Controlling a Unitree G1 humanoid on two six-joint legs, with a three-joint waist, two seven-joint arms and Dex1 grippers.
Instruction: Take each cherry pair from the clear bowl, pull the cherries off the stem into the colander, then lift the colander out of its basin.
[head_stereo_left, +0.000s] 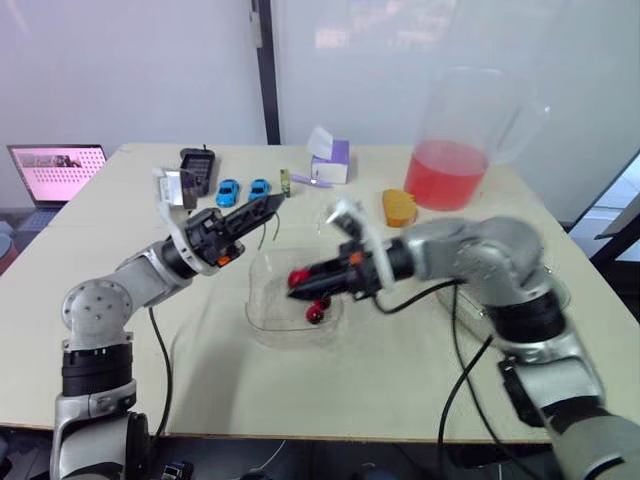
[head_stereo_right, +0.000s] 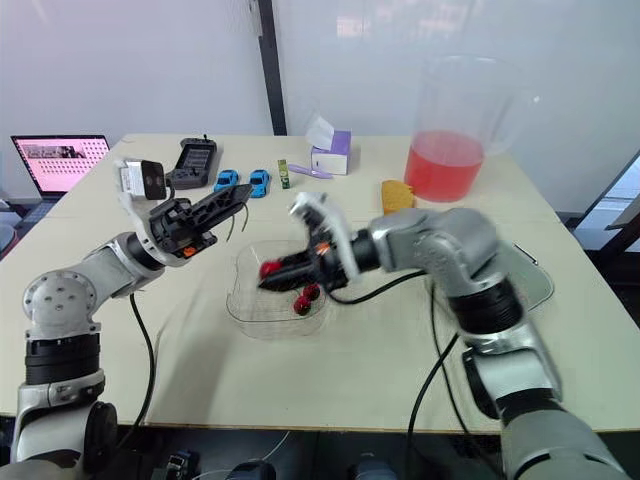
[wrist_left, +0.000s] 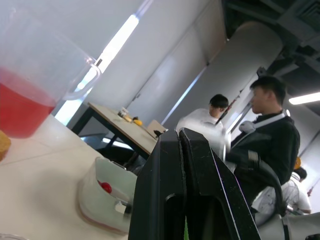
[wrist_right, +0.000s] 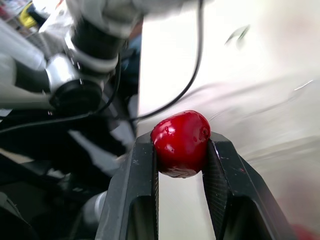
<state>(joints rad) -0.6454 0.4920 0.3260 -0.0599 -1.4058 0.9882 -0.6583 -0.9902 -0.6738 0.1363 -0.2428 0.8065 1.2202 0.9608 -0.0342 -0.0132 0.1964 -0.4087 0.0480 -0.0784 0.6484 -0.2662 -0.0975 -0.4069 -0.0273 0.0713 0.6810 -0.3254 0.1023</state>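
Observation:
The clear bowl (head_stereo_left: 268, 305) sits mid-table with red cherries (head_stereo_left: 318, 310) left in it. My right gripper (head_stereo_left: 297, 280) hangs just over the bowl, shut on one red cherry (wrist_right: 181, 142) pinched between its fingers. My left gripper (head_stereo_left: 265, 207) is raised above the bowl's far left side, its fingers pressed together on a thin dark cherry stem (head_stereo_left: 262, 235) that dangles below them. In the left wrist view a pale colander in its basin (wrist_left: 95, 202) holds a red cherry (wrist_left: 105, 187).
A big pitcher of red liquid (head_stereo_left: 450, 165) stands at the back right, with an orange object (head_stereo_left: 398, 207) beside it. A purple tissue box (head_stereo_left: 331, 160), two blue toy cars (head_stereo_left: 243, 189), a black case (head_stereo_left: 197, 165) and a laptop (head_stereo_left: 55, 170) are also there. People (wrist_left: 265, 140) stand beyond the table.

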